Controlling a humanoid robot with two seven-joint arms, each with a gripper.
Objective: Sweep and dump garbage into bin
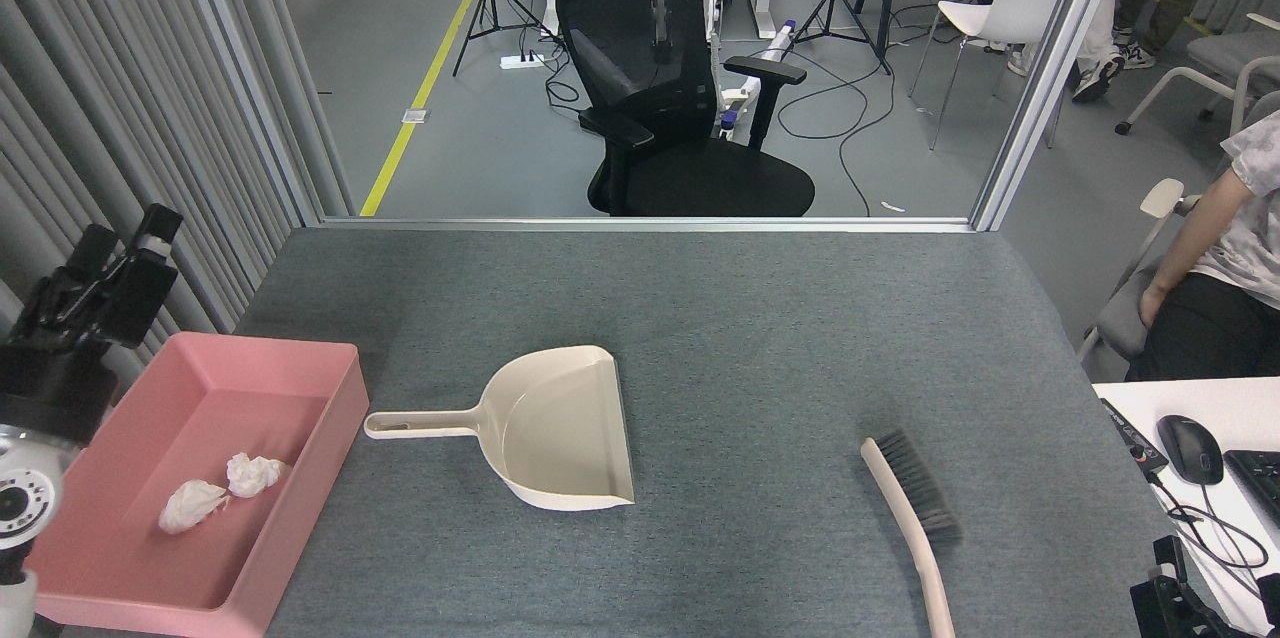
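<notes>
Two crumpled white paper balls, the garbage (pixel 253 474), lie side by side inside the pink bin (pixel 343 396) at the table's left edge. The beige dustpan (pixel 560 433) rests flat on the grey table, handle pointing left toward the bin, with nothing in it. My left gripper (pixel 125 236) hangs above the bin's far left corner, open and holding nothing. A dark part of my right arm (pixel 1175 598) shows at the bottom right corner; its jaws are not readable.
A beige hand brush (pixel 915 508) with dark bristles lies at the front right of the table (pixel 760 318). A black office chair (pixel 670 88) stands beyond the far edge. A seated person (pixel 1225 268) and a white desk with a mouse (pixel 1190 448) are at the right.
</notes>
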